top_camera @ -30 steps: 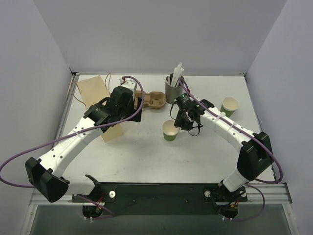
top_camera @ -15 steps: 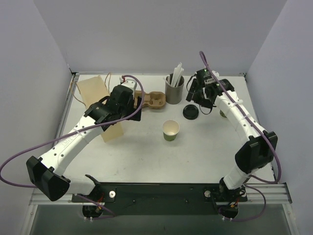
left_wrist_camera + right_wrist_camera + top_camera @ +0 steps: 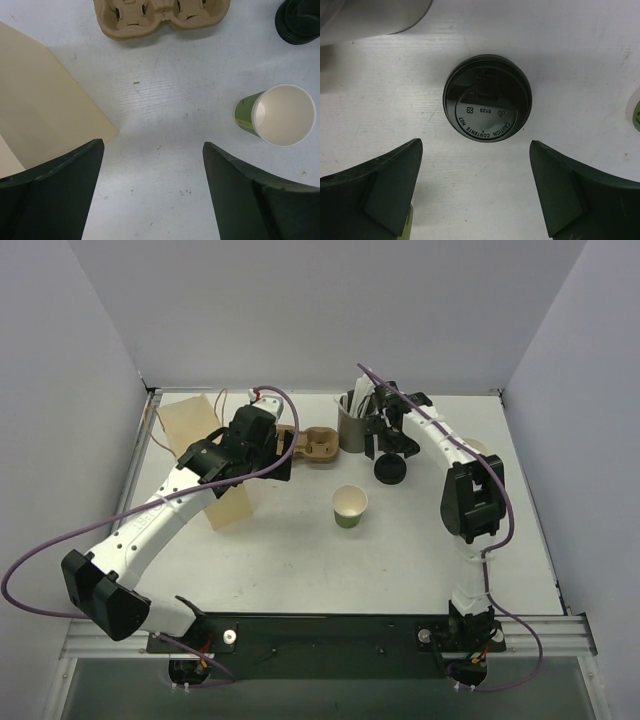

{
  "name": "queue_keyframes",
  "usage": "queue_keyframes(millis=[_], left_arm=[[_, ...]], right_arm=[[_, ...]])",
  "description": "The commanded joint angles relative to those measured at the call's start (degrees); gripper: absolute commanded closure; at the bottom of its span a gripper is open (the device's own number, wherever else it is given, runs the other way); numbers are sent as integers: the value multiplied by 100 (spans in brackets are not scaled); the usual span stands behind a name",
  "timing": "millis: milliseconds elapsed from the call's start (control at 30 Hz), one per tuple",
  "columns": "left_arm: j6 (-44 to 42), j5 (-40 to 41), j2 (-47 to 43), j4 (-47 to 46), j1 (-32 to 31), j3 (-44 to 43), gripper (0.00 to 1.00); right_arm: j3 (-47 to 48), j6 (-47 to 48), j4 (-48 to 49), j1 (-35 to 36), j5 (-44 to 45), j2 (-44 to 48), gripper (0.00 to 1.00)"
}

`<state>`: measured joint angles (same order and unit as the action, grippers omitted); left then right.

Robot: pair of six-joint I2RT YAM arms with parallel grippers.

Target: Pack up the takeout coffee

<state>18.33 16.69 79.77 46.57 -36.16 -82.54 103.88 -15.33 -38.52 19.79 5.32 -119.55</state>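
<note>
We read "CAUTION CONTENTS HOT" and "0125" on the black lid (image 3: 487, 99) lying beneath our right gripper (image 3: 475, 145), which, like our left gripper (image 3: 152, 145), stood spread wide, holding nothing.

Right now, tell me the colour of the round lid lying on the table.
The lid is black with pale lettering; the right wrist view shows it best.

The round black plastic lid (image 3: 487, 100) looks smooth and semi-glossy, with raised lettering on its flat top. The small green paper cup (image 3: 277, 116) is matt, its cream inside plain and smooth. The brown moulded-pulp cup carrier (image 3: 162, 15) looks rough and fibrous. The tan paper bag (image 3: 45, 100) is smooth and matt. The white table top (image 3: 165, 150) is matt, with fine scratches and specks.
</note>
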Motion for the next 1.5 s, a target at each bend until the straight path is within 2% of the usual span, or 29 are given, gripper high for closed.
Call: queue_keyframes(millis=[0,433,1067,1467], left_arm=[[-31,63,56,46,39,-315,9],[-40,80,153,81,57,-359,9],[-57,28,180,72,92,-368,9],[-57,1,223,81,118,-394,9]], right_arm=[[274,417,-199,-72,21,-7,17],[133,496,-138,-81,-163,-376,16],[291,619,-138,-89,127,-693,17],[379,681,-129,-72,294,-834,21]])
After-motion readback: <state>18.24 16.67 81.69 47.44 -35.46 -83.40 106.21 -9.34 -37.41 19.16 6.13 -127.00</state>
